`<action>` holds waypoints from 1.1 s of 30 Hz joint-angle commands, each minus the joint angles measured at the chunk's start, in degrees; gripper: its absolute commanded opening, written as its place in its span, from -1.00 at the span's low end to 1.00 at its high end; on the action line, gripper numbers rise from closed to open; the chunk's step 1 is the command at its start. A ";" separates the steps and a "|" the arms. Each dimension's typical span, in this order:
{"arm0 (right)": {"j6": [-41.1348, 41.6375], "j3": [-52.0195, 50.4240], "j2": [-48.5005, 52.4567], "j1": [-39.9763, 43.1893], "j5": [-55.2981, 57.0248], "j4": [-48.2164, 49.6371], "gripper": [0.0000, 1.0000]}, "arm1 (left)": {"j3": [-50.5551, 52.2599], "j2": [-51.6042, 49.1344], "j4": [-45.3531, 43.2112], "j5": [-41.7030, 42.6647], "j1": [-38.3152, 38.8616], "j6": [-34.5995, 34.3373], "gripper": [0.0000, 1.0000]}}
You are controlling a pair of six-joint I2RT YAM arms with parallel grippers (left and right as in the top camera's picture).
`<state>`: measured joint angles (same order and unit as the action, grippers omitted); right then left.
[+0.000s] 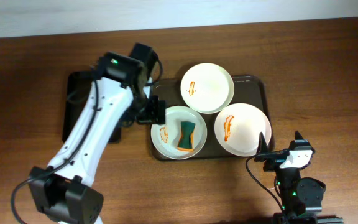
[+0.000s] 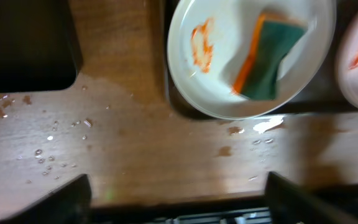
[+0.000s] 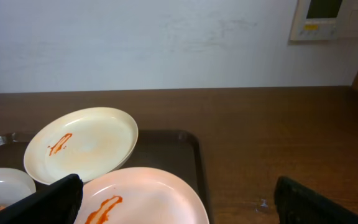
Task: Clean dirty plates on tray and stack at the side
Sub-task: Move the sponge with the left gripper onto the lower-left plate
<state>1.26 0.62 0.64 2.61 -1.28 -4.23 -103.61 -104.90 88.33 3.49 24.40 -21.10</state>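
A dark tray (image 1: 260, 87) holds three white plates with orange smears: a far one (image 1: 207, 87), a right one (image 1: 242, 129) and a near-left one (image 1: 178, 132) with a green and orange sponge (image 1: 188, 137) lying on it. My left gripper (image 1: 157, 112) is open and empty at the tray's left edge, beside the sponge plate. In the left wrist view that plate (image 2: 229, 93) and sponge (image 2: 269, 59) lie ahead of the open jaws (image 2: 179, 199). My right gripper (image 1: 280, 148) is open and empty, raised by the tray's near right corner, facing the right plate (image 3: 148, 196) and far plate (image 3: 82, 143).
A second dark flat tray (image 1: 82, 106) lies left of the plate tray, partly under my left arm; it also shows in the left wrist view (image 2: 23, 43). Water droplets (image 2: 48, 155) spot the wooden table (image 1: 328, 74) near it. A wall (image 3: 166, 43) stands behind the table.
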 commanded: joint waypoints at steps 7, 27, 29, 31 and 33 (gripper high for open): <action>0.07 -0.31 -0.28 -0.39 0.50 -0.28 0.97 | 19.19 -0.72 -10.38 -4.37 1.01 1.86 0.99; 0.07 -0.31 -0.28 -0.39 0.50 -0.28 0.97 | 23.34 -0.74 -17.20 -0.94 1.18 -7.54 0.99; 0.09 -0.31 -0.28 -0.39 0.50 -0.28 0.97 | 23.34 -0.74 -19.08 -0.94 1.22 -7.54 0.99; 0.07 -0.31 -0.28 -0.39 0.50 -0.28 0.97 | 23.34 -0.74 -19.93 -0.94 1.22 -7.54 0.99; 0.09 -0.31 -0.28 -0.39 0.50 -0.28 0.97 | 23.34 -0.74 -19.98 -0.94 1.22 -7.52 1.00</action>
<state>1.30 0.62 0.64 2.61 -1.28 -4.25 -80.73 -105.49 68.51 2.74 25.56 -28.16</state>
